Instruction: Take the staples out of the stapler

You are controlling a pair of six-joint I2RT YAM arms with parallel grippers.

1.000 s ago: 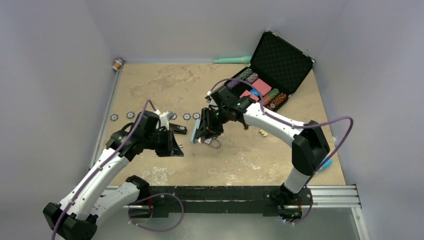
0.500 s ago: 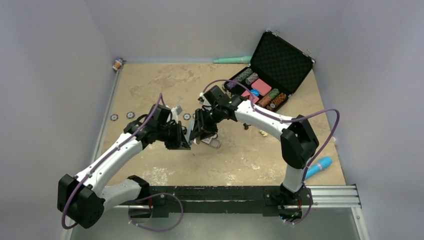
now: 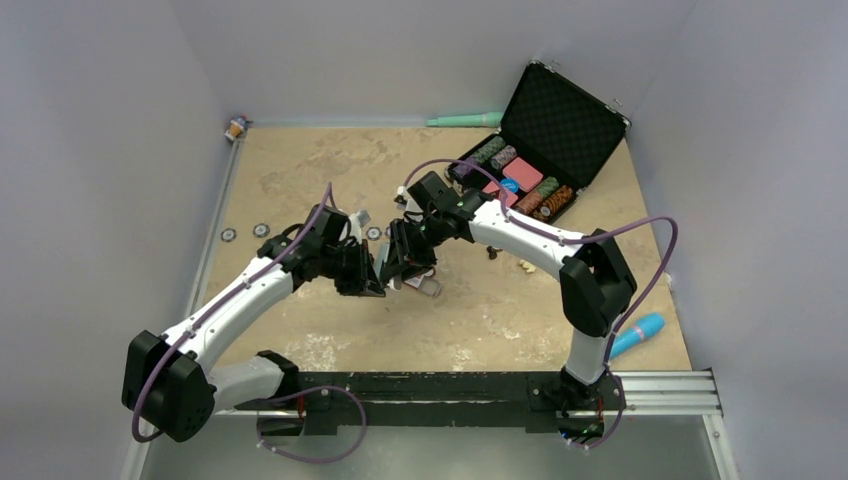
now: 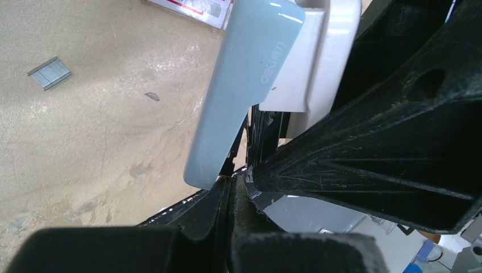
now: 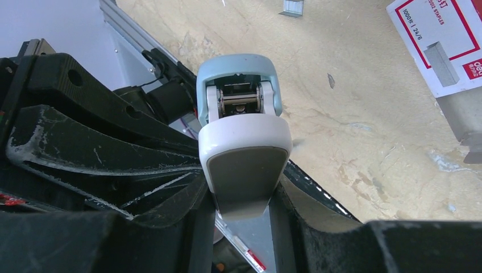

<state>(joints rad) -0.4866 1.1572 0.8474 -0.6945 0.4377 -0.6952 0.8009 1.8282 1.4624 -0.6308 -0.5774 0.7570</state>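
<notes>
One stapler (image 5: 244, 142), pale blue over white, is held over the middle of the table (image 3: 500, 310), with the right gripper (image 5: 241, 193) clamped on its white end. The left gripper (image 4: 230, 199) has its jaws pressed together, tips at the black channel between the stapler's halves (whether they pinch anything, I cannot tell). Both arms reach inward with bent elbows. A loose strip of staples (image 4: 50, 73) lies on bare tabletop, apart from the staple box (image 5: 435, 42). The open case (image 3: 560, 120) sits well apart at the far right corner.

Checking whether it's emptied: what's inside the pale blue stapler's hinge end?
Only a metal hinge pin shows inside the pale blue and white plastic stapler. Its feed channel is covered by the shell, so whether it is loaded cannot be seen.
</notes>
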